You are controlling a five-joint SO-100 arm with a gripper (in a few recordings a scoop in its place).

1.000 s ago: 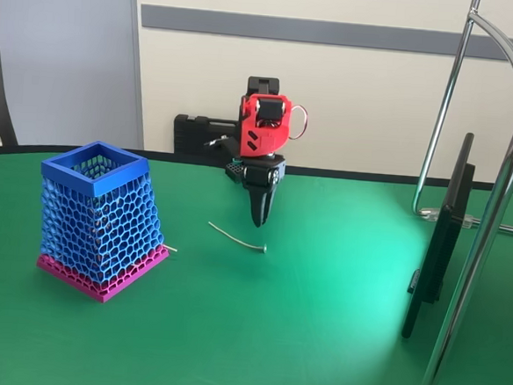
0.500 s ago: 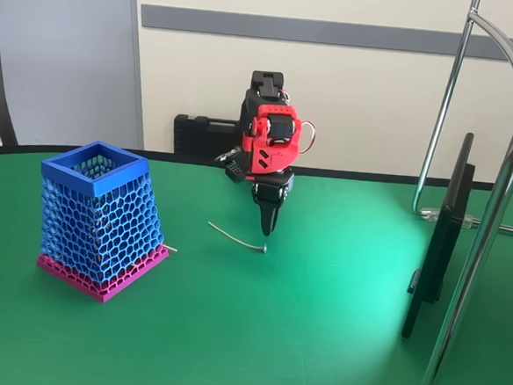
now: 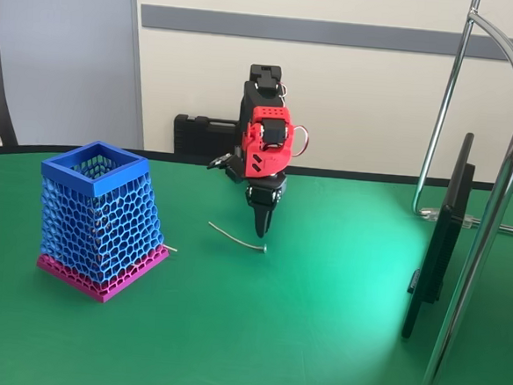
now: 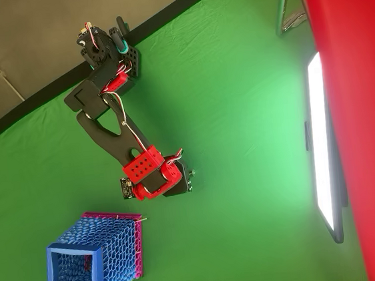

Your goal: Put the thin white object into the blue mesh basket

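Red gripper, jaws part open, above the thin white object in the fixed view, overhead hiding it.

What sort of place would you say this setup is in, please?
Probably an office or lab room used for robot trials: a green cloth table, a chrome stand beside a screen, and a plain wall with a grey rail.

Green desk lying under everything, black screen standing at right beside chrome stand, black case sitting behind.
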